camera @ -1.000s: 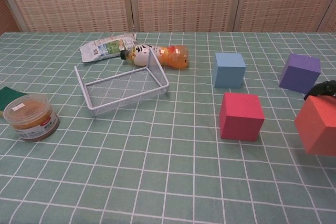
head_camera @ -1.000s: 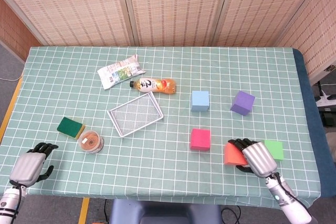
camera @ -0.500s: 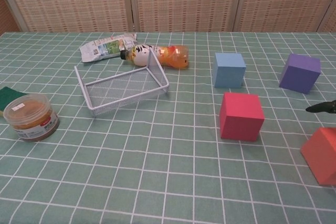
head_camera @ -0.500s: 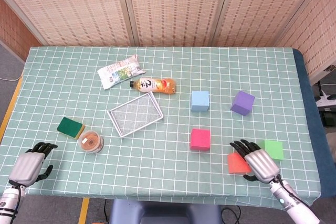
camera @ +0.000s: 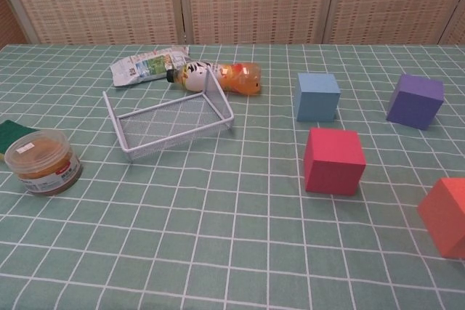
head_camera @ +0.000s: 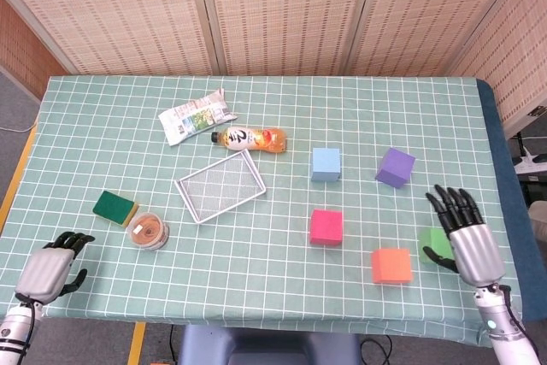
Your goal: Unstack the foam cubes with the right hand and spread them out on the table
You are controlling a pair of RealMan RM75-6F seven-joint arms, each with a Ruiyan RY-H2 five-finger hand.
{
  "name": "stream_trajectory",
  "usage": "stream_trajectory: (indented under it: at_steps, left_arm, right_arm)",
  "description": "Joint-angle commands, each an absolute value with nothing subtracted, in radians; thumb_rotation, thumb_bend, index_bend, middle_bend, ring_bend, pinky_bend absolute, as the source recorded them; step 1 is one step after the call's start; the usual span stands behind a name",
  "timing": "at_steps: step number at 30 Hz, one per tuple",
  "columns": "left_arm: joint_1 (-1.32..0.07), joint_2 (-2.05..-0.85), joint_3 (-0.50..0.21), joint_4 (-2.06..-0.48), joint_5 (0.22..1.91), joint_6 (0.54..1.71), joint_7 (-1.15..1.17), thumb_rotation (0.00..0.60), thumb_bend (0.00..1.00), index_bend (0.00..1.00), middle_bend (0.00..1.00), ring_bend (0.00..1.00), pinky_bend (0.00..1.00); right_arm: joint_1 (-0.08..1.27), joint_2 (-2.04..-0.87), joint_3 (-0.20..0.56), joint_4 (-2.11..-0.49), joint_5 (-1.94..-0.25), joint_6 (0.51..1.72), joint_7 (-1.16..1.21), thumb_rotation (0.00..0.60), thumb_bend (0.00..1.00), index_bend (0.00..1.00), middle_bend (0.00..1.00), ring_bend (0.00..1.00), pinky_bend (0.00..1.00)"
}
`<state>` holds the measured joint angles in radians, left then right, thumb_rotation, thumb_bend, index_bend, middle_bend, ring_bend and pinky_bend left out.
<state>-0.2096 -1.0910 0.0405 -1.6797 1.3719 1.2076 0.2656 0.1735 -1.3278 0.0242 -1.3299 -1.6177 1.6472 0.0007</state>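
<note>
Overhead, green checked tablecloth (head_camera: 282, 108), wicker screens (head_camera: 282, 10).

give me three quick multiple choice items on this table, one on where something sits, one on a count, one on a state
1. What lies right behind the wire basket?
A. drink bottle
B. sponge
C. purple cube

2. How many foam cubes are on the table?
A. three
B. five
C. seven

3. What is the right hand doing?
A. gripping the orange cube
B. pressing the pink cube
C. holding nothing, fingers apart

Answers:
1. A, the drink bottle lies just past the basket's far edge.
2. B, blue, purple, pink, orange and green cubes.
3. C, it is spread beside the green cube, apart from the orange one.
</note>
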Motion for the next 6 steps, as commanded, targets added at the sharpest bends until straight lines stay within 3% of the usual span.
stream_trajectory:
  at_steps: [1,6]
  left_arm:
    - [-0.211,-1.09,0.04,-1.685,1.366,1.204,0.27,0.6,0.42,0.23,0.21,0.15,0.4]
    - [-0.206,-1.088,0.039,-1.684,1.378,1.221,0.262,0.6,0.42,0.23,0.21,0.15,0.4]
  right_arm:
    - [0.143,-1.334,0.058,-1.325,-1.597,1.677,0.05,0.6,0.02,0.0,0.0,0.0,0.05]
    - [0.141,-1.321,0.056,-1.344,-1.587,1.646,0.037,0.6,0.02,0.0,0.0,0.0,0.05]
